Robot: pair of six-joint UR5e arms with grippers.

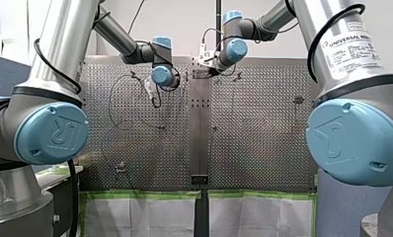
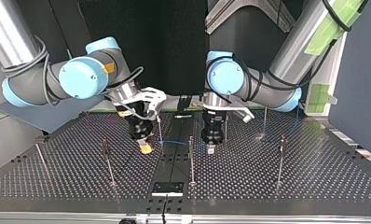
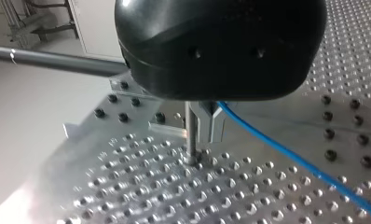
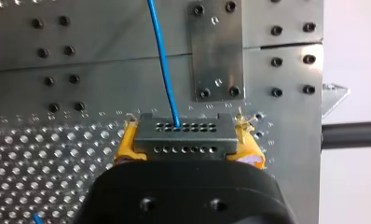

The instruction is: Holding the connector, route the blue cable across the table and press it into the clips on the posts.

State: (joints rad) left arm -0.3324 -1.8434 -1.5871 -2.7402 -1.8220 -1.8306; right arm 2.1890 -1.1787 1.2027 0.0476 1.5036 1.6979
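Right wrist view tells most of it: my right gripper (image 4: 186, 142), the yellow-padded one, is clamped on both sides of the connector (image 4: 184, 135), a small grey metal block with two rows of holes. The blue cable (image 4: 164, 60) comes out of the far row and runs straight away from the gripper over the perforated table (image 4: 44, 154), passing just beside a screwed-down metal plate (image 4: 216, 51).

Over in the left wrist view, my left gripper (image 3: 206, 126) hangs low over the table with a thin post (image 3: 190, 135) standing right at its tip. The cable leads off from beside it, sloping down toward the table. Honestly can't tell whether that one is clamped on the cable or just sitting next to it.

Top view has both grippers down near the middle of the table, near each other but apart, with the cable a faint blue line between them and more posts (image 2: 191, 158) standing around
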